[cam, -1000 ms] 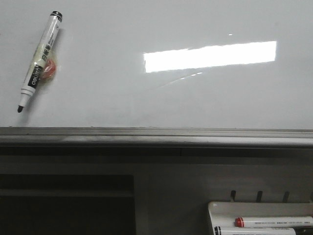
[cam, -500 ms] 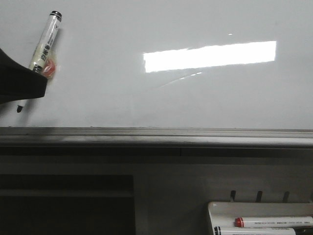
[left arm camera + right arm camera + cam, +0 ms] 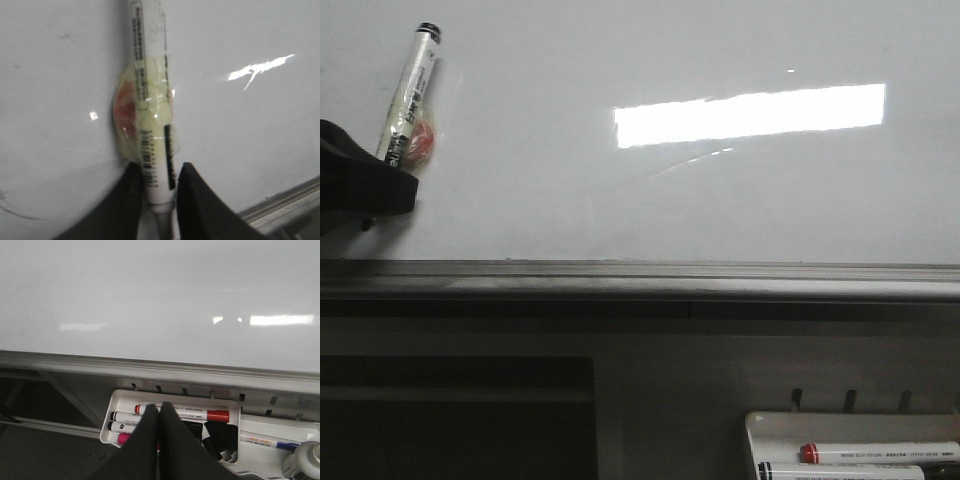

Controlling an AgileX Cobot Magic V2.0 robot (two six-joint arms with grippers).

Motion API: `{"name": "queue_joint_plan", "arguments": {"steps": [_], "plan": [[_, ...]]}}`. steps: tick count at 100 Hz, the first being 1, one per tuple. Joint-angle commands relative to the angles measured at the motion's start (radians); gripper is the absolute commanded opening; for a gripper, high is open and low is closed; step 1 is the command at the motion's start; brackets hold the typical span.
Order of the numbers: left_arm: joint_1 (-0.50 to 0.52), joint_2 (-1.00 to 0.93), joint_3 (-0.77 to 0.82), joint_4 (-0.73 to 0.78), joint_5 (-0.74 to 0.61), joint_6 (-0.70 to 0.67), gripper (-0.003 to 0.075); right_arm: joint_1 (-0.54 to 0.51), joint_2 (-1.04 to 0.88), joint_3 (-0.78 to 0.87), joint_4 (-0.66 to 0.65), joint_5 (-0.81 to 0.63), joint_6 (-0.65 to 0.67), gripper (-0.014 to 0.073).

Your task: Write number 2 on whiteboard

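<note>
The marker (image 3: 412, 92) lies on the whiteboard (image 3: 720, 210) near its left edge, tilted, its writing end toward the near frame. The left gripper (image 3: 159, 192) comes in from that left edge, one finger (image 3: 131, 200) on each side of the marker's lower end. Below the board's near frame, toward the right corner, sits a tray (image 3: 116, 405) with several markers (image 3: 200, 415) lying in it. The right gripper (image 3: 159, 432) hangs over that tray.

1 whiteboard (image 3: 720, 200), 1 tray (image 3: 170, 399), approx. 6 markers (image 3: 182, 414)
</note>
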Motion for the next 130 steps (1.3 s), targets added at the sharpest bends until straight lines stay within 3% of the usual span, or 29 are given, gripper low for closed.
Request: {"name": "queue_joint_plan", "arguments": {"steps": [1,19,30,35,48,54,61,71,114,130], "plan": [[-0.006,-0.008,-0.028,0.000,-0.065,-0.005,-0.0020,0.002,0.020,-0.025,0.012,-0.072,0.000,-0.0051],[-0.013,-0.051,-0.028,0.084,-0.032,-0.005,-0.0020,0.022,0.020,-0.037,0.025,-0.027,-0.075,-0.0049],[-0.046,-0.115,-0.028,0.205,0.013,-0.005,-0.0020,0.083,0.020,-0.059,0.127,-0.018,-0.176,-0.0022],[-0.069,-0.147,-0.028,0.272,0.039,-0.005,-0.0020,0.116,0.022,-0.067,0.199,-0.018,-0.276,0.0039],[-0.127,-0.221,-0.028,0.459,0.090,-0.005,-0.0020,0.228,0.063,-0.083,0.423,-0.020,-0.557,0.0314],[-0.156,-0.239,-0.028,0.540,0.103,-0.005,-0.0020,0.273,0.088,-0.090,0.473,-0.028,-0.647,0.0370],[-0.186,-0.251,-0.024,0.635,0.107,-0.005,-0.0020,0.340,0.121,-0.099,0.511,-0.070,-0.734,0.0376],[-0.220,-0.253,-0.016,0.717,0.102,-0.005,-0.0020,0.408,0.171,-0.116,0.511,-0.174,-0.759,0.0376],[-0.249,-0.251,-0.014,0.789,0.061,-0.005,-0.0020,0.632,0.496,-0.271,0.519,-0.357,-0.792,0.0356],[-0.249,-0.251,-0.014,0.802,0.061,-0.005,-0.0020,0.689,0.588,-0.336,0.519,-0.361,-0.798,0.0356]]}}
